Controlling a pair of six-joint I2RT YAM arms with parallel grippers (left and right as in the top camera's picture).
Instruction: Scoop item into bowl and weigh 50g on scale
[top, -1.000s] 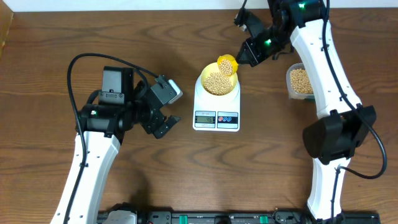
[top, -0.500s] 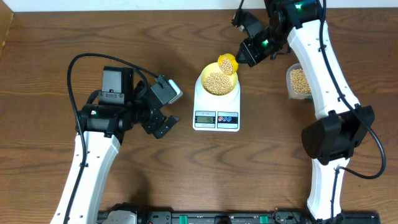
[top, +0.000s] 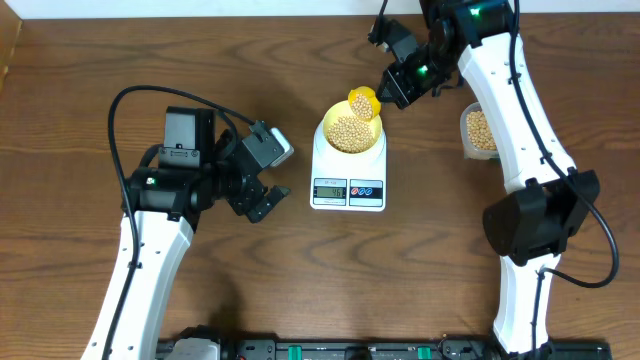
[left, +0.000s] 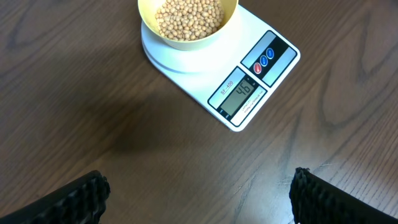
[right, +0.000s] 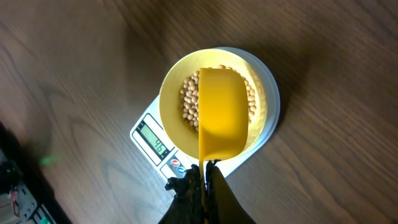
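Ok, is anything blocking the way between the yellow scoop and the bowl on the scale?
Nothing visible does. The right gripper holds the yellow scoop directly over the open pale-yellow bowl on the scale, with only soybeans beneath it.

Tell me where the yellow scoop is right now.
Overhead, the scoop hangs right of centre, held by the right gripper above the far rim of the bowl, which sits on the scale.
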